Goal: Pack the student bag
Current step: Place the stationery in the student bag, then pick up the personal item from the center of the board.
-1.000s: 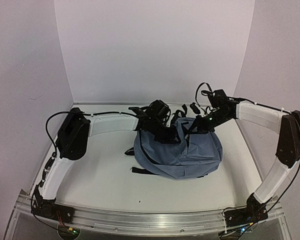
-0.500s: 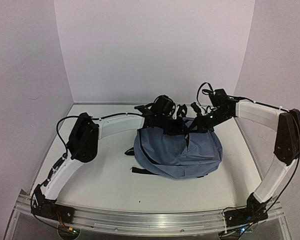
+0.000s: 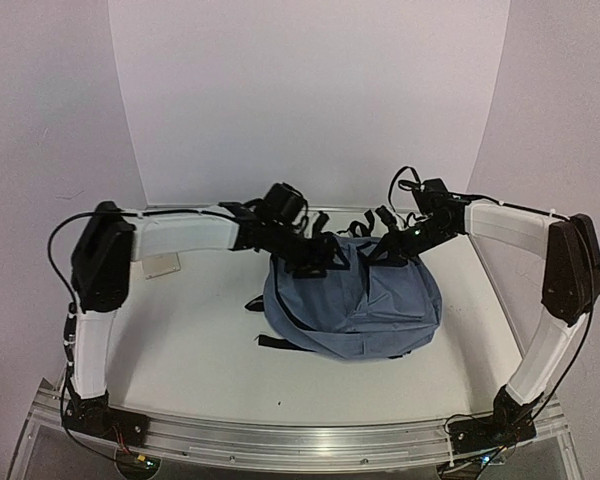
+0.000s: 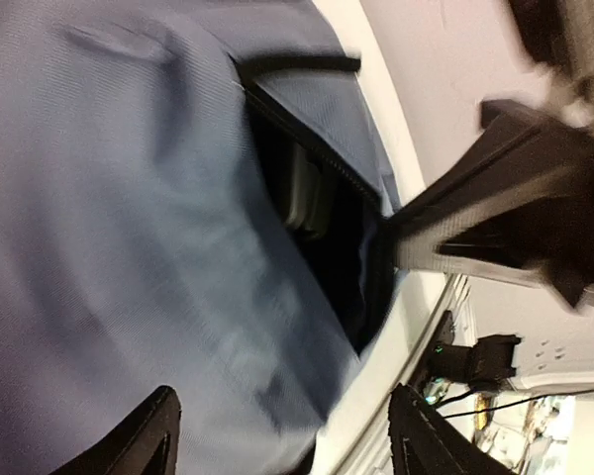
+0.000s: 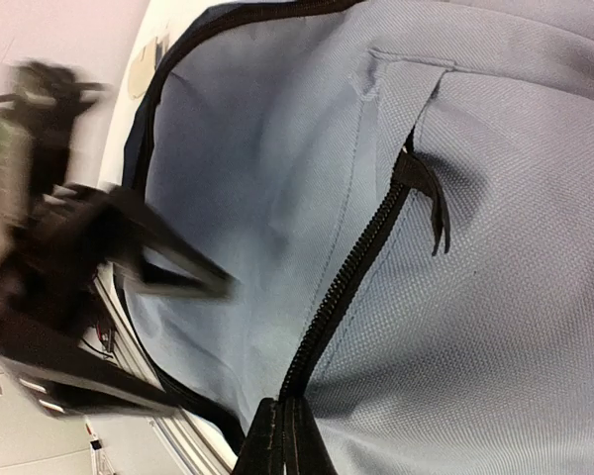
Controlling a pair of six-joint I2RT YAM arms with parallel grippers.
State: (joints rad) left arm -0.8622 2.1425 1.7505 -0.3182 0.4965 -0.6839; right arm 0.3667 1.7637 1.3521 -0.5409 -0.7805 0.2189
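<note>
Forearm of left arm at far left, stretched rightward above table; beneath it, toward the far-left corner, small pale flat piece, too small to identify. Next, left gripper over the bag's far-left top, fingers spread wide, nothing between them, grey cloth just below. Mid-table, slightly right of centre: student bag, blue-grey, lying flat, black straps bunched at its far end, strap ends poking out on the near-left side. Main opening gaping in the left wrist view, something pale inside, not identifiable. Dark zipper running across the fabric straight into right gripper, fingers pressed tight together, pinching the bag's edge at the zipper's end on the far-right top. Furthest right, right arm, folded at the elbow, base at the near table edge.
</note>
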